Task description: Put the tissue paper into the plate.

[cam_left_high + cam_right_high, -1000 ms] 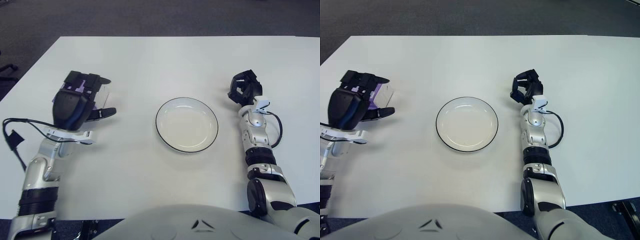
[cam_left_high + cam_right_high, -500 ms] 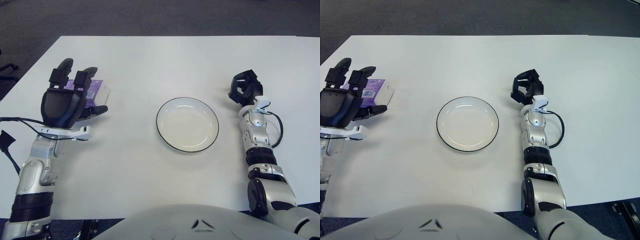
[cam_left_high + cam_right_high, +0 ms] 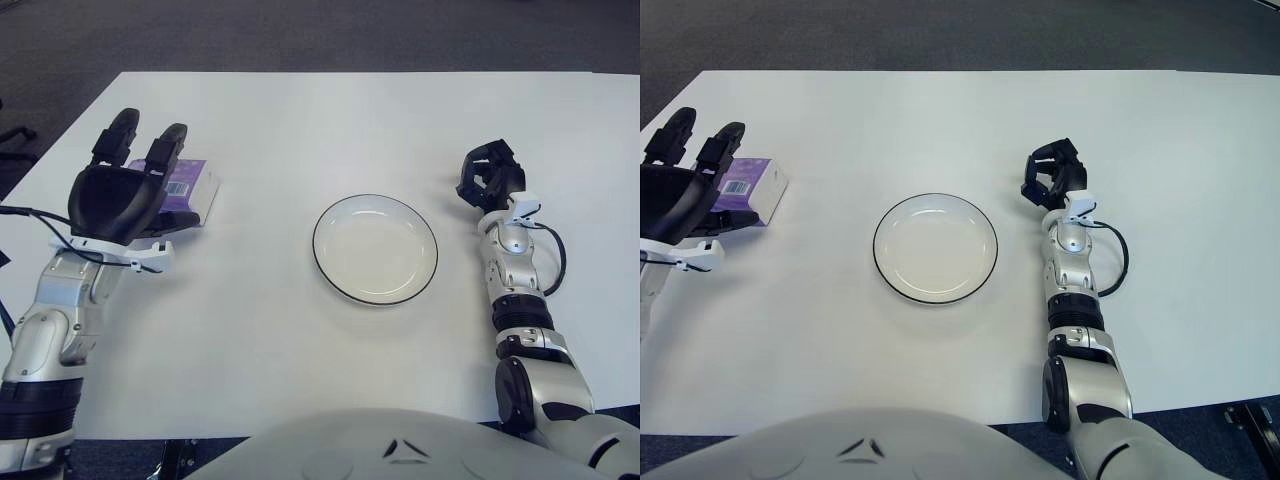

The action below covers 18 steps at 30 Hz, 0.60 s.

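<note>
The tissue pack [image 3: 192, 184], purple and white, lies flat on the white table at the left. My left hand [image 3: 148, 168] hovers over the pack's left end with its fingers spread and pointing away from me, holding nothing; the palm hides part of the pack. The white plate [image 3: 375, 250] with a dark rim sits at the table's centre, empty, well right of the pack. My right hand [image 3: 488, 176] shows to the right of the plate with its fingers curled and nothing in them.
The white table [image 3: 300, 340] stretches wide around the plate. Its left edge slants close behind my left arm, with dark carpet [image 3: 60, 60] beyond it. A black cable [image 3: 553, 262] loops beside my right forearm.
My left hand has uncurled from over the tissue pack and drawn back to the left. The pack now lies partly uncovered on the table. The right hand and the plate have not moved.
</note>
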Each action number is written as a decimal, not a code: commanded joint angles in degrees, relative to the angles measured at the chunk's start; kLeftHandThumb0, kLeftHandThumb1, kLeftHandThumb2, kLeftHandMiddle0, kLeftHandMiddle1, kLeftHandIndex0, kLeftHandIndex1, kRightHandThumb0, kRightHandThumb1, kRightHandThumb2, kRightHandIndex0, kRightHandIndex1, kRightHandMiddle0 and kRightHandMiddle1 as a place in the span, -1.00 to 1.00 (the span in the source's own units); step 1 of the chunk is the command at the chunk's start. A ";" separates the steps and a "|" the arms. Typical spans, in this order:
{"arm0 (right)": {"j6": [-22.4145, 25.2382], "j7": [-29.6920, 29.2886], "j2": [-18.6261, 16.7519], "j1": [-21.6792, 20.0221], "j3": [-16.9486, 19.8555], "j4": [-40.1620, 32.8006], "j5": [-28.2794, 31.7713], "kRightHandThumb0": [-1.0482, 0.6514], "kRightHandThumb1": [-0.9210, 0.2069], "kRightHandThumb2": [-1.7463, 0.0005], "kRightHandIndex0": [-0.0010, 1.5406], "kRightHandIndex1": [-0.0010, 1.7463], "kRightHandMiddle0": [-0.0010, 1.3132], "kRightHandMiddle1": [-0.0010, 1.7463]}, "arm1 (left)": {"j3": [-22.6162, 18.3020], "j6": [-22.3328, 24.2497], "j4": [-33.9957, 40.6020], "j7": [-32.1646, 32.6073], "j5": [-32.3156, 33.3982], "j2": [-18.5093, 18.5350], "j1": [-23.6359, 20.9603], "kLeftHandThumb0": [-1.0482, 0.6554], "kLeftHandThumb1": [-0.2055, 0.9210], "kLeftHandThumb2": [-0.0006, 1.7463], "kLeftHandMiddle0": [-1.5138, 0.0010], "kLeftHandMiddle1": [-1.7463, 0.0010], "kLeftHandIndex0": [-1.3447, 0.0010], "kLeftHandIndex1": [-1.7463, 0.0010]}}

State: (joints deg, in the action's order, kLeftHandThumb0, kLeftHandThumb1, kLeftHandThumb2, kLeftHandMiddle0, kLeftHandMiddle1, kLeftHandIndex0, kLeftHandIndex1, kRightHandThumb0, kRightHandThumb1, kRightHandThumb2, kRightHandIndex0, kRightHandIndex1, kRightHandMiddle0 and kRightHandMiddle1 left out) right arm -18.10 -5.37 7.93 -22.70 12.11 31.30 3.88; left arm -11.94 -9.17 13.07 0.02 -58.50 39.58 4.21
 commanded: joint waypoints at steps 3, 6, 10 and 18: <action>0.13 0.36 -3.76 10.55 0.20 5.10 1.10 -0.25 -0.34 -0.17 -0.11 1.00 -0.34 1.00 | 1.16 -0.24 -0.84 -5.69 4.24 3.79 -2.89 -1.00 1.00 -0.44 1.00 1.00 1.00 1.00; 0.16 0.43 -3.69 10.60 0.26 5.13 1.15 -0.25 -0.34 -0.17 -0.10 1.00 -0.34 1.00 | 1.41 -0.70 -1.37 -8.45 6.75 5.08 -3.58 -1.00 1.00 -0.40 1.00 1.00 1.00 1.00; 0.23 0.40 -3.65 10.67 0.29 5.09 1.14 -0.25 -0.34 -0.17 -0.11 0.99 -0.34 1.00 | 1.70 -1.78 -2.56 -11.00 9.96 6.55 -4.41 -1.00 1.00 -0.31 1.00 1.00 1.00 1.00; 0.16 0.56 -3.60 10.80 0.30 4.89 1.19 -0.25 -0.34 -0.17 -0.11 0.99 -0.34 1.00 | 3.29 -10.28 -11.48 -11.83 17.96 10.43 -7.65 -1.00 1.00 -0.15 1.00 1.00 1.00 1.00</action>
State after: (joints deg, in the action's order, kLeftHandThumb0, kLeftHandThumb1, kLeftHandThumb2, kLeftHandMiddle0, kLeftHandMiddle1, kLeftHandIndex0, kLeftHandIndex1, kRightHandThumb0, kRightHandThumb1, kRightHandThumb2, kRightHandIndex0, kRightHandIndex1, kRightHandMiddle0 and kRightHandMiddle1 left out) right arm -18.10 -5.26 8.00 -22.66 12.15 31.28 3.89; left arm -10.50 -14.32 7.52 -10.30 -45.01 46.50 -0.50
